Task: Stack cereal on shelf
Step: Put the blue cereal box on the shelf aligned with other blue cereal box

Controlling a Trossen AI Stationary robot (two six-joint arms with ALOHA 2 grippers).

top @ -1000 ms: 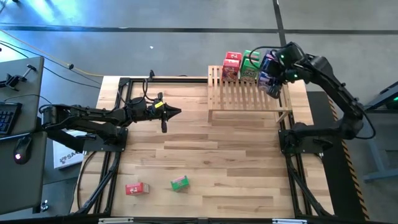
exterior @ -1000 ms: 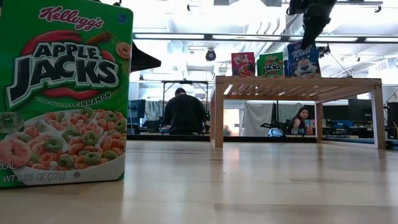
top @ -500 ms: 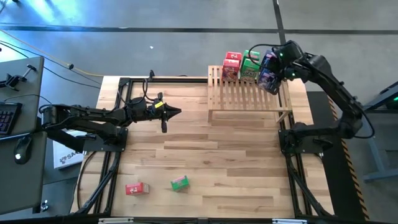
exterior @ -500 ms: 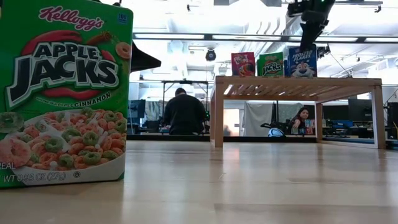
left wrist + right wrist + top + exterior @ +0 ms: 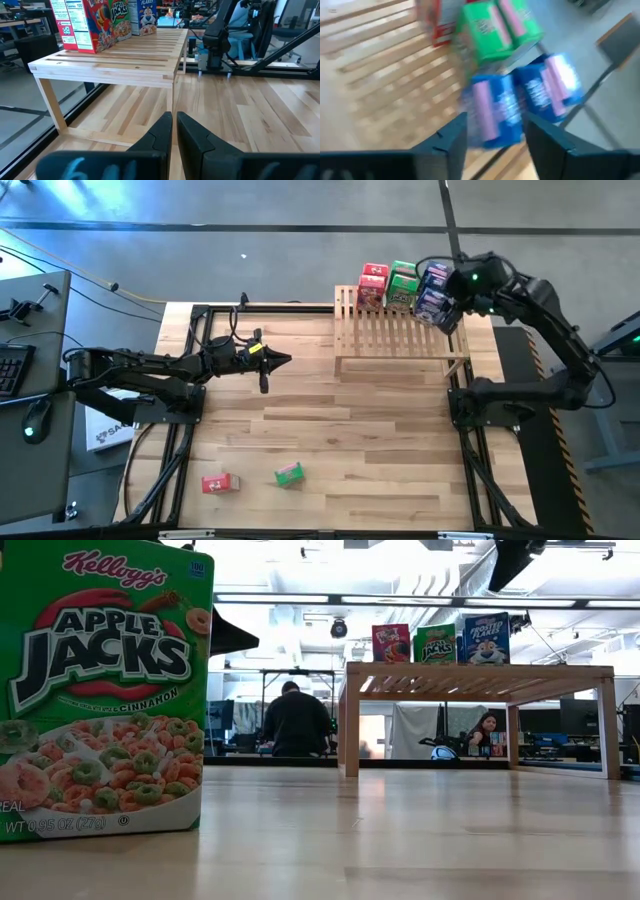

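Observation:
The wooden shelf (image 5: 400, 332) stands at the table's far right. Red (image 5: 372, 285), green (image 5: 403, 282) and blue cereal boxes (image 5: 432, 292) stand upright on its slats along the far edge. In the low view they are red (image 5: 391, 643), green (image 5: 435, 644) and blue (image 5: 487, 638). My right gripper (image 5: 495, 125) is open and hangs above the blue boxes (image 5: 492, 110), clear of them, high up in the low view (image 5: 512, 562). My left gripper (image 5: 173, 131) is shut, empty, left of the shelf (image 5: 270, 361). A red box (image 5: 220, 483) and a green box (image 5: 289, 474) lie near the table's near edge.
The green box on the table fills the left of the low view (image 5: 100, 690). The shelf's legs (image 5: 350, 725) leave open space beneath it. Bare planks stretch between the shelf and the near boxes. People sit in the room beyond the table (image 5: 297, 720).
My right gripper has let go of the blue box and risen. The blue box, tilted under the fingers a second ago, now stands upright on the shelf next to the green one.

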